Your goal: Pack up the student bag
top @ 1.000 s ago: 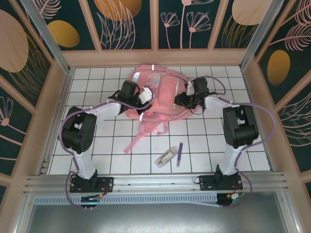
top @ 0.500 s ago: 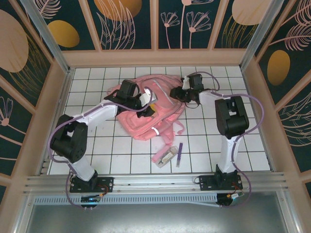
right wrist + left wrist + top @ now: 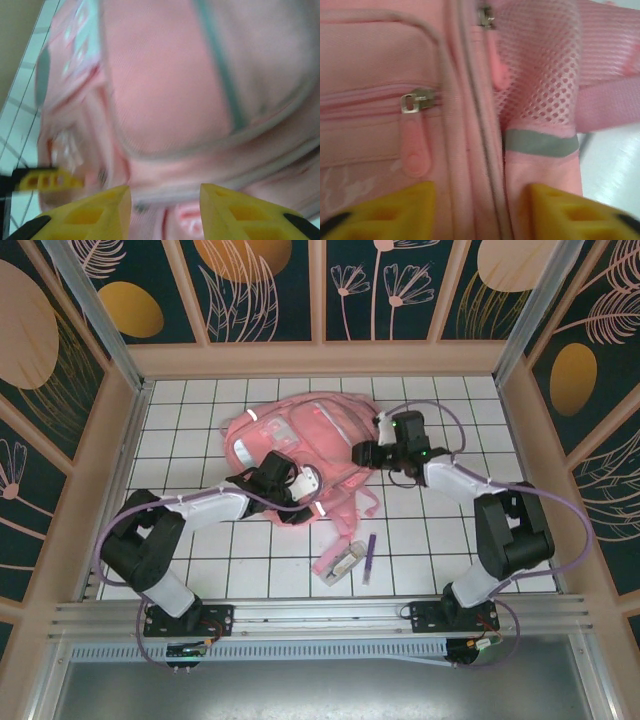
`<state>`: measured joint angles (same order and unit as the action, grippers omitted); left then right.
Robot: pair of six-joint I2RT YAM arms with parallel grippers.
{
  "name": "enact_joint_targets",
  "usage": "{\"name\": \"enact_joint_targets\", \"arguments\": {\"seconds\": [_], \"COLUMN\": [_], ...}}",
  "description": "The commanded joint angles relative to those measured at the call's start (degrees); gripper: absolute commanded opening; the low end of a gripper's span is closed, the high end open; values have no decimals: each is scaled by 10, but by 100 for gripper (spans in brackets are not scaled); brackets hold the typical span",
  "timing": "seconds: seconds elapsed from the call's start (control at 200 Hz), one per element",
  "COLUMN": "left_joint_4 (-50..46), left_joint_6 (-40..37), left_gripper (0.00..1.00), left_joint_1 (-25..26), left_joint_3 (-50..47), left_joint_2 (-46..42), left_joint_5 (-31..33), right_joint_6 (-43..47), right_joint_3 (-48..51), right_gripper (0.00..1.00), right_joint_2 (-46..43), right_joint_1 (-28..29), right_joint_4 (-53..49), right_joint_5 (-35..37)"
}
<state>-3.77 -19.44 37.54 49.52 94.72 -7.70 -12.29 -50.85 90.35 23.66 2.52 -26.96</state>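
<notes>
The left gripper (image 3: 314, 490) lies low on the near edge of the student bag (image 3: 290, 435), and from above I cannot tell how far its fingers stand apart. The bag lies flat on the white tiled table (image 3: 200, 540), in the far half, a little left of the middle, with a pink strap (image 3: 362, 506) trailing toward the arms. The right gripper (image 3: 360, 453) hovers over the bag's right edge, its opening also unclear from this height. Nearer the bases, touching the end of the bag's strap, a clear pouch (image 3: 342, 562) lies just beside a purple pen (image 3: 369, 558). In the left wrist view the yellow fingers (image 3: 385, 212) are about half open, with a raised seam of the bag running down between them; the fabric there does not look pinched. A metal zip slider (image 3: 415, 102) with a pink pull tab (image 3: 415, 155) sits on the left, a mesh pocket (image 3: 540, 75) on the right, and a grey strip (image 3: 540, 142) crosses below the mesh. In the right wrist view, which is blurred, the fingers (image 3: 235, 212) are parted to a moderate gap and pink fabric lies close before them; whether they press it I cannot tell. A grey line of piping (image 3: 220, 65) curves across the bag there.
</notes>
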Motion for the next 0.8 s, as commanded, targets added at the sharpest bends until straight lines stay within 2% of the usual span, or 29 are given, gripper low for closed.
{"name": "enact_joint_targets", "arguments": {"seconds": [0.0,0.06,0.155,0.29,0.325,0.45,0.53,0.586,0.701,0.796], "left_joint_4": [14,6,28,25,11,10,32,27,33,58], "left_joint_6": [45,42,43,45,38,46,50,50,60,55], "left_gripper": [12,0,0,0,7,40,44,44,44,44], "left_joint_1": [-10,-10,-10,-10,-10,-13,-22,-30,-42,-49], "left_joint_3": [31,37,23,19,25,32,36,55,89,93], "left_joint_2": [31,28,-1,-21,-22,-39,-32,-15,15,48], "left_joint_5": [78,21,-62,-118,-127,-135,-130,-119,-86,-85], "right_joint_6": [103,128,136,121,110,84,95,102,117,150], "right_joint_3": [28,18,4,-19,-25,-34,-30,-26,-23,-26], "right_gripper": [41,41,41,41,41,41,41,36,7,3], "right_joint_2": [14,33,58,86,90,93,91,89,87,99], "right_joint_1": [32,47,61,68,69,71,70,66,59,62], "right_joint_4": [60,50,55,61,60,55,50,46,47,25], "right_joint_5": [-40,-36,-37,-11,2,19,9,-7,-54,-24]}}
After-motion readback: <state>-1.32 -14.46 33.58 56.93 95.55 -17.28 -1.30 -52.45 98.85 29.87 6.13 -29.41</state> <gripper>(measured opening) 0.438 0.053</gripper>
